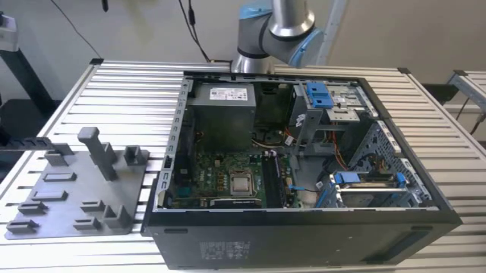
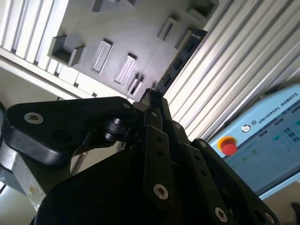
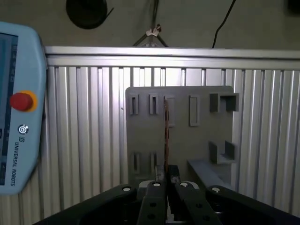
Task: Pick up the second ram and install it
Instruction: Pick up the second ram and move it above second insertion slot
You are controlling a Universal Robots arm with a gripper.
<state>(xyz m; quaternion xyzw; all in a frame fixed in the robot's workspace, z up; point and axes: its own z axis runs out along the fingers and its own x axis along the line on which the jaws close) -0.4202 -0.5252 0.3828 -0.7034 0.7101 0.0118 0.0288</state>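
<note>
Two fingers (image 3: 173, 172) tight on the second ram (image 3: 165, 136), one edge-on stick, one grey fixture plate (image 3: 199, 140) beyond.

An open computer case (image 1: 304, 242) lies on the ribbed table (image 1: 122, 85). At its 9 o'clock is a grey fixture plate (image 1: 45, 213) with an upright post (image 1: 97, 151). Inside the case, a green motherboard (image 1: 216, 170) lies at 6 o'clock from the power supply (image 1: 220, 116), and blue drive brackets (image 1: 319, 94) sit at 2 o'clock.
</note>
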